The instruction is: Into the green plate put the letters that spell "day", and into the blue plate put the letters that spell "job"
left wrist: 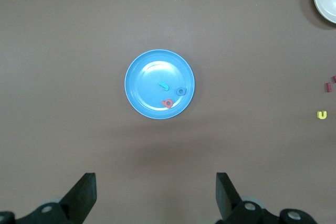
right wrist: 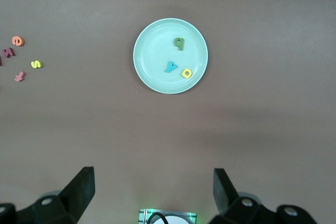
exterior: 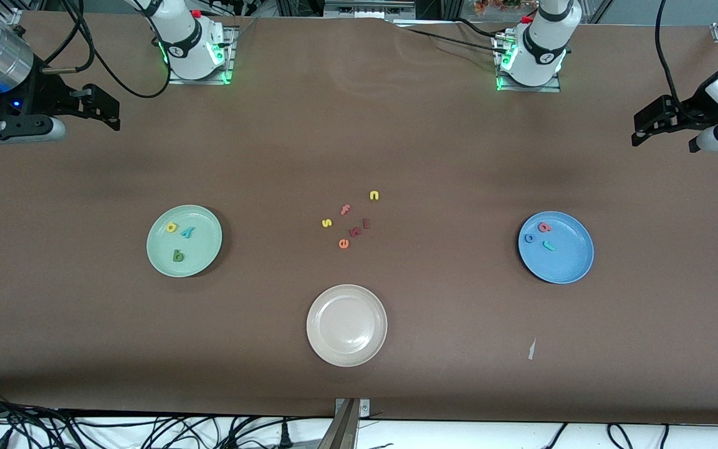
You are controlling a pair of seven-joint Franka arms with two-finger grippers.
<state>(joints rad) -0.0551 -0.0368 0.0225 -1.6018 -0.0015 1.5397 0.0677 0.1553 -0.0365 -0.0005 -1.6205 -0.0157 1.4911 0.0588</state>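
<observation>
- Brown table (exterior: 359, 125) filled the front view; both arms waited, raised at its ends.
- Right gripper (exterior: 100, 112) sat at upper left of the front frame, over bare table, fingers spread wide, nothing held. Its wrist view showed both fingers (right wrist: 79, 190) cut off at the bottom edge.
- Left gripper (exterior: 649, 125) sat at upper right of the front frame, over bare table, also wide and empty; fingers (left wrist: 81, 195) cut off the same way.
- Green plate (exterior: 166, 262), left of centre in the front frame, held the dark green d (exterior: 177, 255), yellow a (exterior: 171, 227) and teal y (exterior: 188, 232). Letter shapes read clearer in the right wrist view.
- Blue plate (exterior: 564, 265), right of centre, held the pinkish-red b (exterior: 544, 227), blue o (exterior: 529, 237) and teal j (exterior: 548, 246).
- Beige plate (exterior: 346, 325) sat at lower centre; cut off at a corner in both wrist views.
- Loose letters sat mid-frame: yellow n (exterior: 374, 195), yellow s (exterior: 326, 222), pink f (exterior: 345, 209), orange e (exterior: 343, 244); two dark red ones (exterior: 359, 227) were hard to read.
- White scrap (exterior: 531, 349) showed in the front and left wrist views only.
</observation>
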